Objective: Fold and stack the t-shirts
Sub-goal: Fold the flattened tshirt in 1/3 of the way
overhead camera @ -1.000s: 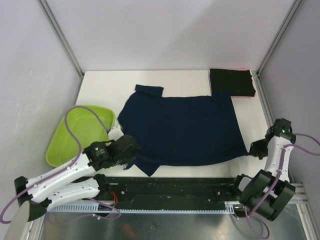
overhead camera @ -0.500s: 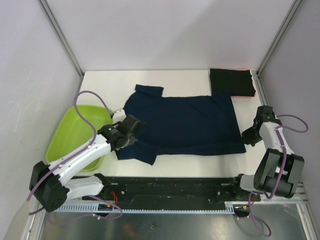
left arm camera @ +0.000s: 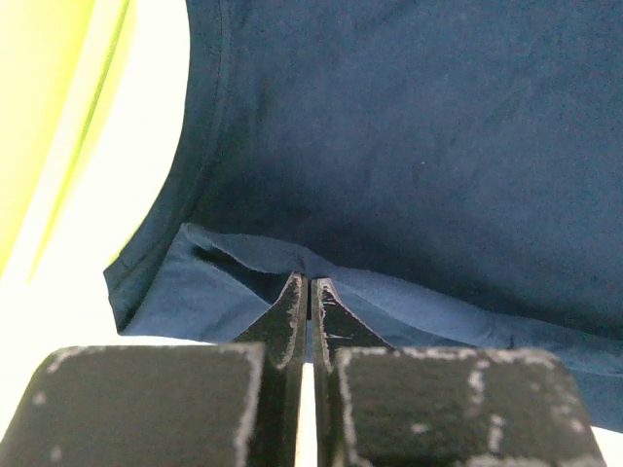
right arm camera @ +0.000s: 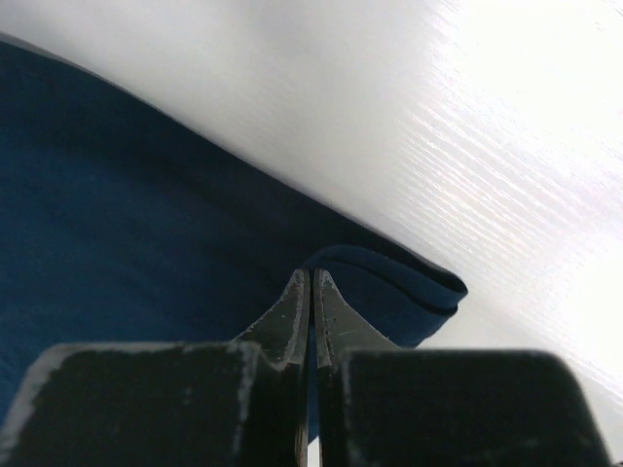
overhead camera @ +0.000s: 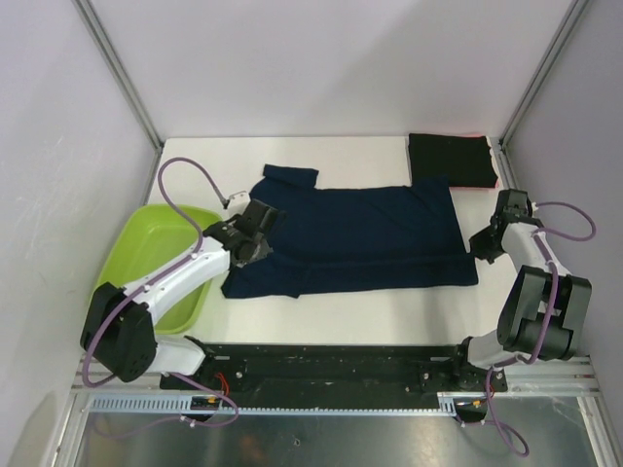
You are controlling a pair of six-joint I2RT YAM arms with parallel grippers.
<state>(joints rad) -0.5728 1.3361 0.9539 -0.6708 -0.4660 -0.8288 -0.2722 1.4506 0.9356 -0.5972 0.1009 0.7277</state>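
Since a second ago the left gripper (left arm camera: 310,282) and right gripper (right arm camera: 310,277) have carried the near hem of the navy shirt (overhead camera: 360,243) back from the near edge of the table (overhead camera: 321,316), doubling it over. Each is pinched tight on that fold. The cloth looks light and limp, probably best held at the hem corners. Beyond it, the black shirt (overhead camera: 448,161) lies folded in the far right corner.

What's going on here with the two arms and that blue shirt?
The two arms are folding the dark navy blue cloth t-shirt spread on the white table. The left pincer and the right pincer are each shut on its near edge, one at either end, turning it over onto the shirt's body. A folded black cloth t-shirt lies at the far right corner; a lime-green plastic tub sits at the left.
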